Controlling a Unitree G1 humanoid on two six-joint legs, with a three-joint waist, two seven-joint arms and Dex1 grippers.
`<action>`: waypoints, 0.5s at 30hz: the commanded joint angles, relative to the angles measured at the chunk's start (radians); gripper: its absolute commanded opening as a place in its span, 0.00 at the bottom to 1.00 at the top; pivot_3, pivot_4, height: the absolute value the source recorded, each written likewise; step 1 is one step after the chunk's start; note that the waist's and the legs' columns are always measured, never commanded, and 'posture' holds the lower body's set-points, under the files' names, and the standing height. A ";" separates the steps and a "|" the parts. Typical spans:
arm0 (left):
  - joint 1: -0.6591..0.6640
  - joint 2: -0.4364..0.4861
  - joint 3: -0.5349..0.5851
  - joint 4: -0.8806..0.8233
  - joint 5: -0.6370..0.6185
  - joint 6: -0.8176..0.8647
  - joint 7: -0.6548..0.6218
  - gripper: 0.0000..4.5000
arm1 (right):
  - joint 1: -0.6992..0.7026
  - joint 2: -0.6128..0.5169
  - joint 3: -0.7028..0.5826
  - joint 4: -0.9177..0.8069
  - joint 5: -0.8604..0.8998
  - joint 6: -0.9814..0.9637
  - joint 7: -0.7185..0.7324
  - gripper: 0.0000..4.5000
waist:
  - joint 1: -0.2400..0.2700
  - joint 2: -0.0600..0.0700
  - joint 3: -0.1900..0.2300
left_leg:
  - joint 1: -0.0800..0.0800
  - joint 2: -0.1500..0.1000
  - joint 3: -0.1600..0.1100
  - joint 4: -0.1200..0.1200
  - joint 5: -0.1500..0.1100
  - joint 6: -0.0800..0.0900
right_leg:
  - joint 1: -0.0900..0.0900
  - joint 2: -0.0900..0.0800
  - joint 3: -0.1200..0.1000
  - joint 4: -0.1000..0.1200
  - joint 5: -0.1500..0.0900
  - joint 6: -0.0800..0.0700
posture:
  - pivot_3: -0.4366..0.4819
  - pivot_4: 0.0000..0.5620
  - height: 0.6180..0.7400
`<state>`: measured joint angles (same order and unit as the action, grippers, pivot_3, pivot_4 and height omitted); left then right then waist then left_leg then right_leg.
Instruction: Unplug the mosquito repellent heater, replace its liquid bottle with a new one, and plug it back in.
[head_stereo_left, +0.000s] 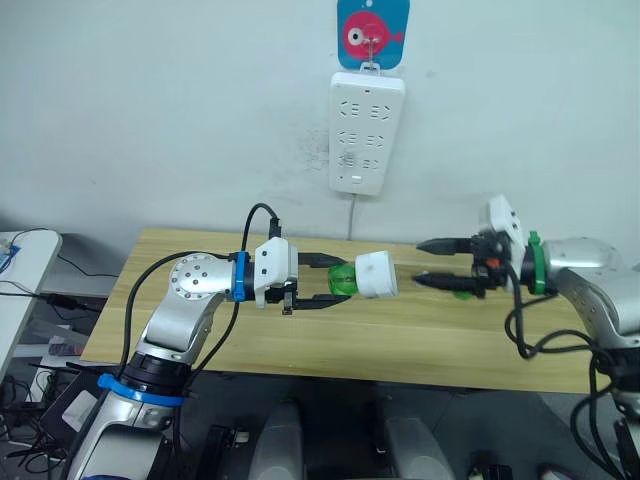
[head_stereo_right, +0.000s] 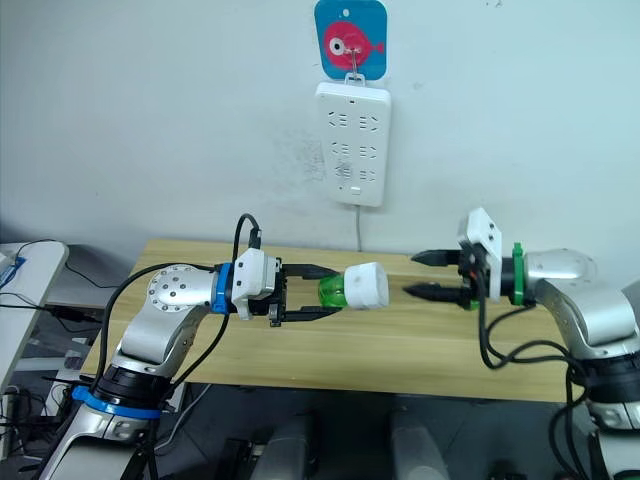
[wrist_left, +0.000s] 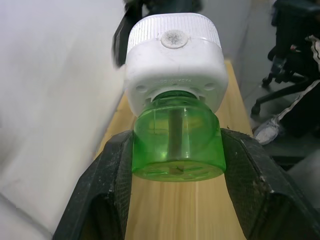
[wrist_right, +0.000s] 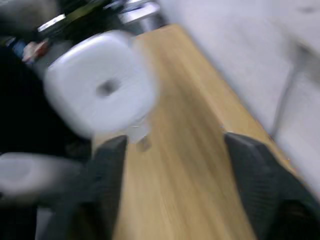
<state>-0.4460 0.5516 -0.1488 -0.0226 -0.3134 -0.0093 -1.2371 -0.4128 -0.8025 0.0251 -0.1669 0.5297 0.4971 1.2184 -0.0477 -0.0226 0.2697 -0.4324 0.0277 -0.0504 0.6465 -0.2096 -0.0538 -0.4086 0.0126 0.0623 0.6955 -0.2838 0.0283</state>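
**Heater held level between the two claws**

I am holding the mosquito repellent heater (head_stereo_left: 375, 274) in the air above the desk (head_stereo_left: 400, 340), its long axis lying horizontal. Its white vented end is pointing toward my right claw (head_stereo_left: 437, 263), and its green liquid bottle (wrist_left: 177, 142) is pointing back into my left claw (head_stereo_left: 325, 281). The left claw is clenching the bottle, one finger pressing on each side, with the white body sticking out past the fingertips. My right claw is hanging released, its fingers spread, near the heater's white end but apart from it. The power strip (head_stereo_left: 366, 131) is hanging on the wall behind, above the desk.
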 joint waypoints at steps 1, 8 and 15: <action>-0.028 0.008 0.012 0.031 -0.009 -0.092 -0.053 0.50 | 0.029 -0.019 -0.014 -0.095 -0.002 -0.119 0.080 0.99 | -0.001 0.000 0.000 | 0.000 0.000 0.000 0.000 0.000 0.000 | 0.000 0.000 0.000 0.001 0.000 0.000 | 0.44 0.35 1.00; -0.101 -0.014 -0.005 0.121 0.003 -0.176 -0.106 0.50 | -0.016 0.047 0.035 -0.122 -0.063 -0.205 0.039 0.99 | -0.008 0.000 0.000 | 0.001 0.000 0.000 0.001 0.000 0.000 | 0.000 0.002 0.000 0.002 0.000 0.000 | 0.43 0.34 1.00; -0.120 -0.029 -0.014 0.119 0.005 -0.193 -0.111 0.50 | -0.041 0.104 0.088 -0.127 -0.148 -0.278 -0.018 0.99 | -0.007 0.000 0.000 | 0.001 0.000 0.000 0.001 0.000 -0.001 | 0.000 0.000 0.000 0.002 0.000 0.000 | 0.43 0.32 1.00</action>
<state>-0.5475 0.5238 -0.1639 0.1169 -0.3014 -0.1842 -1.3463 -0.4425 -0.6971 0.1124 -0.2615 0.3922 0.2478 1.2099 -0.0547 -0.0225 0.2696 -0.4312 0.0277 -0.0504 0.6474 -0.2092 -0.0545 -0.4084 0.0127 0.0626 0.6974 -0.2838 0.0282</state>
